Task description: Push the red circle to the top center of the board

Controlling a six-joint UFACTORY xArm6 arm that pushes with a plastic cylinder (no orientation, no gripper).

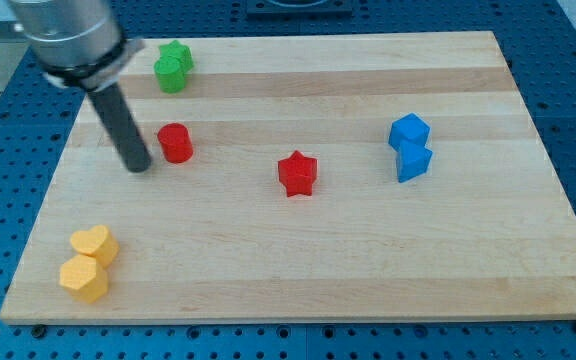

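The red circle [176, 143] is a short red cylinder on the wooden board [298, 250], in the view's upper left part. My tip [138, 166] rests on the board just to the left of the red circle and slightly below it, with a small gap between them. The dark rod rises from the tip up and to the left to the grey arm body at the view's top left corner.
A green block [173, 67] lies near the top left edge, above the red circle. A red star [296, 173] sits near the middle. Two blue blocks [410, 146] touch at the right. Two yellow blocks [89, 262] sit at the bottom left.
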